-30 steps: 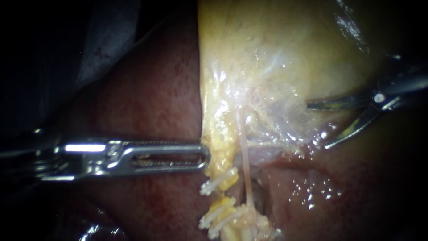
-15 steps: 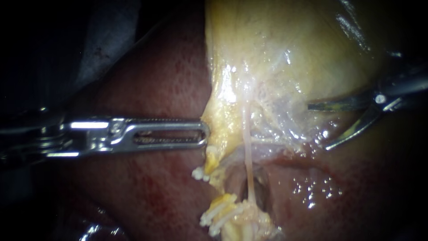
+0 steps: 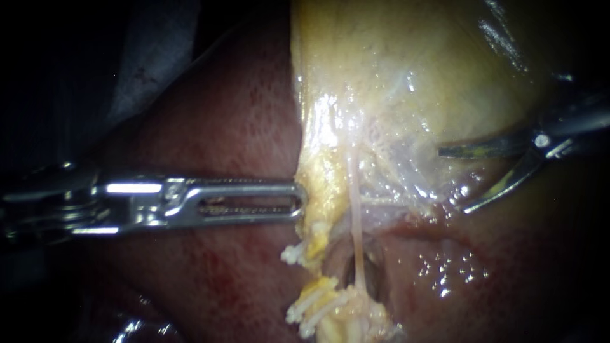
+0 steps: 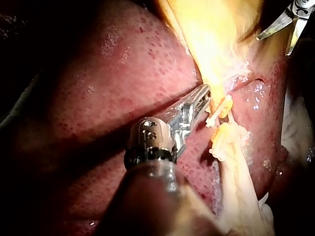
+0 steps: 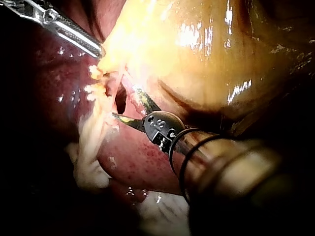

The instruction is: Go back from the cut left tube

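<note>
No readable text, label or sign anywhere except small markings on the instruments' joints.

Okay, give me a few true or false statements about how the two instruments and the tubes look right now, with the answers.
1. The right instrument has its blades open. True.
2. The left instrument holds nothing. False: it is shut on the edge of the gallbladder.
3. The left tube is whole. False: it is cut, with a gap between its two clipped ends.
4. A thin pale tube runs unbroken beside the cut one. True.
5. The right instrument's blades touch the clips. False: they lie well apart from them, beside the gallbladder.
</note>
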`<state>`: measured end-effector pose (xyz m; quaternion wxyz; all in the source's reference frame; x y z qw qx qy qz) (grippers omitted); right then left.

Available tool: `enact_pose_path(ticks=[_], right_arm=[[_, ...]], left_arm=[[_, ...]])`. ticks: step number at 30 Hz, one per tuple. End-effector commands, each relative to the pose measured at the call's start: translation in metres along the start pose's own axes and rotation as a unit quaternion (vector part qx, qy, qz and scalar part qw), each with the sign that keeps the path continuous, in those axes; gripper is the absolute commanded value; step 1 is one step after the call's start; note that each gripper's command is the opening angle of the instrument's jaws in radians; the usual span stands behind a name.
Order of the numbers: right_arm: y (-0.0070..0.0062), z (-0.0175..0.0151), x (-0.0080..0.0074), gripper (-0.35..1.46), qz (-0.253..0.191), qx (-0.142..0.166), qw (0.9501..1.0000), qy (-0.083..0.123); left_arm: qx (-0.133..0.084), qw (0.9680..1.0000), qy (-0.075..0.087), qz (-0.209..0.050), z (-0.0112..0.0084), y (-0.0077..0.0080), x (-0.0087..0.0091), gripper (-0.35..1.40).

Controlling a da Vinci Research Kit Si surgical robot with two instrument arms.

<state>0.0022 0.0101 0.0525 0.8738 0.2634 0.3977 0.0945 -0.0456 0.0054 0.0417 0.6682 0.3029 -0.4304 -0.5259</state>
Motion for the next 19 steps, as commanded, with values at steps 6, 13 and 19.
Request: enact_pose_path(ticks=[6,13,19], right_arm=[[0.0000,0.0000,0.0000,0.83,0.000,0.000,1.0000,0.000],[0.0000,0.0000,0.0000,0.83,0.000,0.000,1.0000,0.000],[0.0000,0.0000,-0.0001,0.83,0.000,0.000,1.0000,0.000]], left_arm=[[0.000,1.0000,0.000,0.000,0.0000,0.0001,0.0000,-0.35],[0.000,1.0000,0.000,0.000,0.0000,0.0001,0.0000,-0.35],[0.000,1.0000,0.000,0.000,0.0001,0.0001,0.0000,-0.35]])
